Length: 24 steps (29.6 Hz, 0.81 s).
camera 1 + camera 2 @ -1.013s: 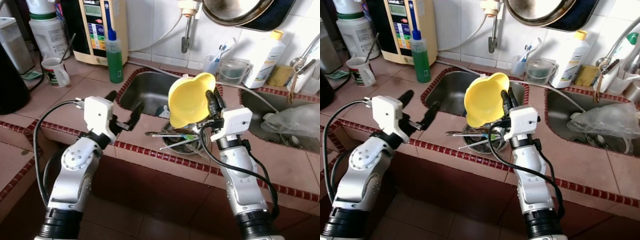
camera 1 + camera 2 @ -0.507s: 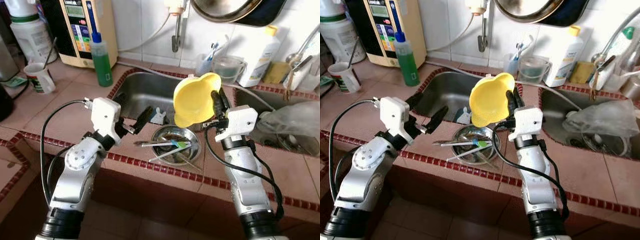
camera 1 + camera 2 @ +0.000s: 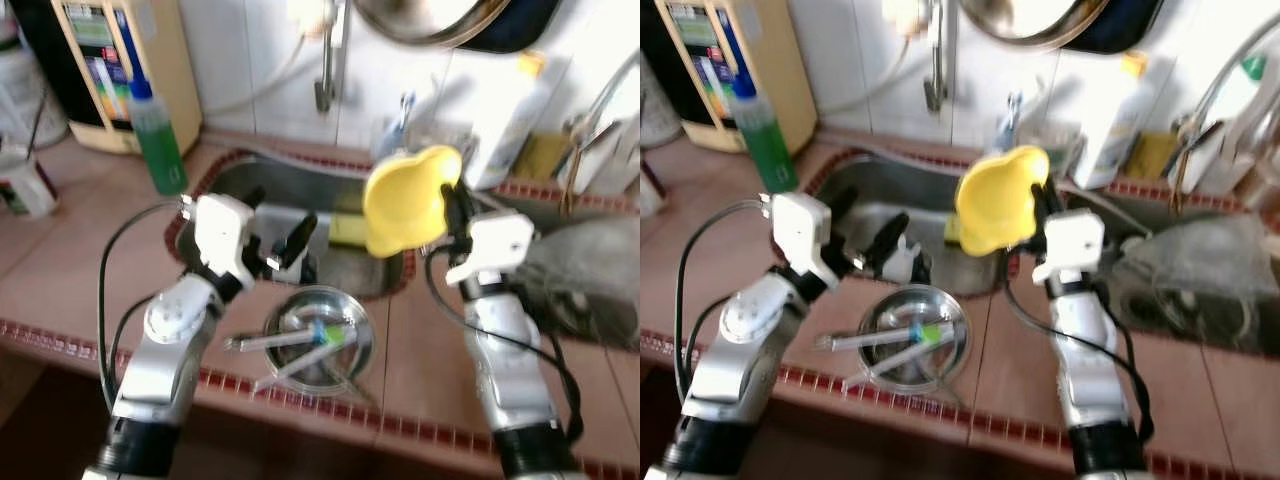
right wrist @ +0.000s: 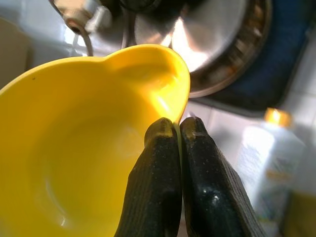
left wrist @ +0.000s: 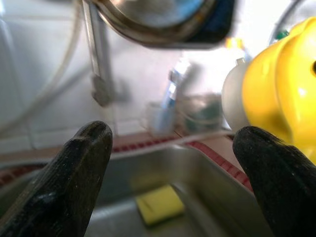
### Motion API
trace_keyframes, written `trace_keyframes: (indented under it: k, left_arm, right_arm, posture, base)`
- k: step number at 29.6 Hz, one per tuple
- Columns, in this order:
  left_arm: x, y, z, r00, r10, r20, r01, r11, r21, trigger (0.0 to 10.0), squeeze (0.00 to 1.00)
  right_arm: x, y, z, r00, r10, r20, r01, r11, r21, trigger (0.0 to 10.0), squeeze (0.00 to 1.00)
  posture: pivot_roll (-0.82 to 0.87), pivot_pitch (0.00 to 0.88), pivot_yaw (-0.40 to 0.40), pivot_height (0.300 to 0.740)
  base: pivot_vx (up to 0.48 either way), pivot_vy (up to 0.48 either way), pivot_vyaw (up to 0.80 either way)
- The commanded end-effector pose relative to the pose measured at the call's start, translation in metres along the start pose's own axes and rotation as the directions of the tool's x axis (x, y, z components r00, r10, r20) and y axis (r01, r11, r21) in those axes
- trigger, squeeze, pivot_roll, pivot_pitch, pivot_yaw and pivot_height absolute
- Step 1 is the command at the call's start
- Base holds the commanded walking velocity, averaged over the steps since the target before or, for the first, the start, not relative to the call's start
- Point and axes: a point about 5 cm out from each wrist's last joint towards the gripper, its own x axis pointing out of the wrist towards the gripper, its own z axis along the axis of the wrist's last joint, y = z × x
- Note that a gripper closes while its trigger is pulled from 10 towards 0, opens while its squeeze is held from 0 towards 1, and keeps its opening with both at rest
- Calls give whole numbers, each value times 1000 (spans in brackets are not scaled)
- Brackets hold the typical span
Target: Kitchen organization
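A yellow bowl (image 3: 410,200) is held up over the right end of the sink (image 3: 300,190) by the right gripper (image 4: 178,129).

Nearest, a round steel dish (image 3: 318,340) holding a few utensils is seen on the tiled counter (image 3: 60,280), just in front of the sink's front edge and between the two arms. The left gripper (image 3: 278,233) is held over the sink's front rim, with its two black fingers (image 5: 79,168) spread wide apart and nothing between them. The bowl's rim is pinched by the right gripper's fingers, pressed together on either side of it, and the bowl is tipped on edge. A yellow sponge (image 5: 158,206) is seen lying in the basin. Behind, a green bottle (image 3: 155,140) is stood on the counter left of the sink, and a large pan (image 3: 1060,20) is hung on the tiled wall.
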Motion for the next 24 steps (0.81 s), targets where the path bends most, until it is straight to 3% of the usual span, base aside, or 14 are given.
trace_keyframes:
  k: [1,8,18,19,24]
  left_arm:
    - [-4,9,3,999,35,5,-35,999,18,10000,0]
    - [-4,2,5,1000,8,30,-9,1000,12,10000,0]
    - [-14,-23,8,989,-144,26,144,989,18,10000,0]
    - [-19,-32,9,980,-200,18,200,980,12,10000,0]
    - [-25,-41,9,970,-245,-1,245,969,15,10000,0]
  right_arm:
    - [6,10,7,999,26,35,-27,999,22,10000,0]
    - [7,10,5,999,47,18,-47,999,27,10000,0]
    - [16,-4,-1,996,83,-18,-82,996,44,10000,0]
    - [21,-7,-1,995,102,-23,-101,994,45,10000,0]
    - [27,-8,-3,992,127,-29,-125,991,56,10000,0]
  posture:
    - [56,45,-36,740]
    - [54,42,-37,740]
    - [62,50,-43,740]
    - [69,63,-44,740]
    - [75,85,-40,740]
  base:
    - [296,0,0]
    - [0,0,0]
    - [0,0,0]
    - [0,0,0]
    - [0,0,0]
